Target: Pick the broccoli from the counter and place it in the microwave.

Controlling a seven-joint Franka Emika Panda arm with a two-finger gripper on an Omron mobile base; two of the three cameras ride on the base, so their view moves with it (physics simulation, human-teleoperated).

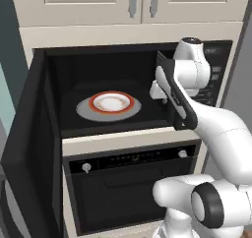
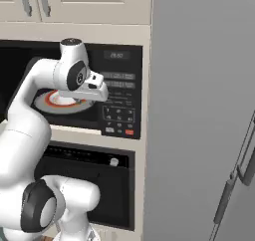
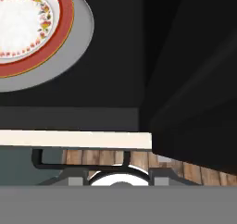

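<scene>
Kitchen wall: cream cabinets, with the microwave (image 1: 123,89) built in above a black knobbed oven (image 1: 133,188).
Gripper: hidden behind the wrist at the cavity's right front; whether its fingers are spread or pressed together I cannot tell.
Plate (image 1: 111,103): red-rimmed, white, bare, sitting on the grey turntable (image 1: 83,109).
Door (image 1: 29,148): swung open leftward.
Broccoli: not spotted from here.

Even, flat rendered light; sharp, glare-free pictures.

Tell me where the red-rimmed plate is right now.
The plate sits centred on the grey turntable inside the open microwave, above the oven, left of the arm.
</scene>
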